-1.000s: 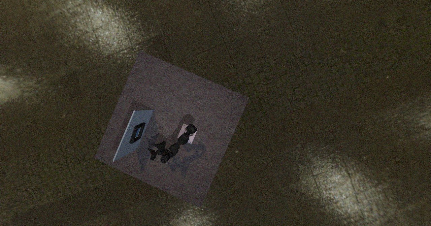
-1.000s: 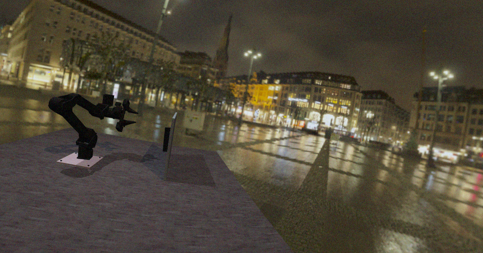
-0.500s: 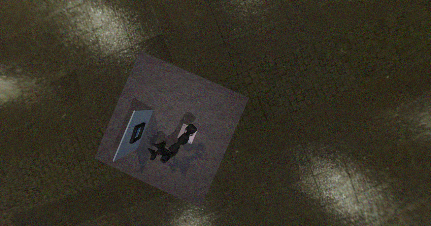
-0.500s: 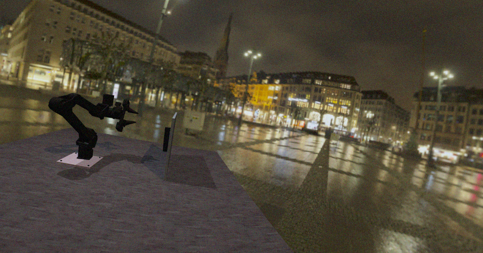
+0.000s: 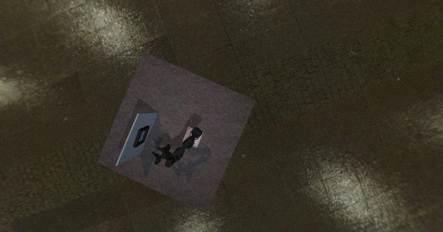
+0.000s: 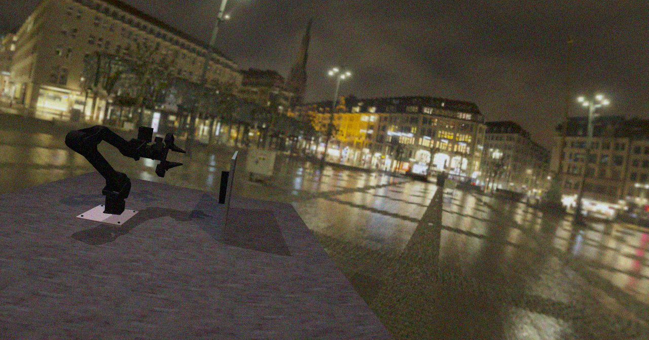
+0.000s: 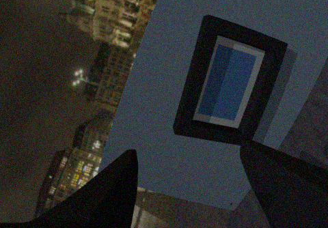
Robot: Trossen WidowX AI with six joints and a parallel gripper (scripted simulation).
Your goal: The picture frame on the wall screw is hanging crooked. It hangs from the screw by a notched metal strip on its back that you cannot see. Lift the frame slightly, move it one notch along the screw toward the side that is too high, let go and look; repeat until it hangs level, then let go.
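Note:
The picture frame, black around a blue picture with a pale border, hangs on the blue-grey wall panel. In the wrist view the panel's top edge is on the left. The frame looks tilted against that edge: its end toward the top of the view, its right end as I face the wall, sits higher. My gripper is open and empty, back from the wall and not touching the frame. One fingertip overlaps the frame's lower corner in the wrist view. The screw and notched strip are hidden.
The panel stands upright on the mottled tabletop. The arm's pale base plate is fixed to the tabletop, facing the panel. Shadows of the arm and panel fall on the tabletop.

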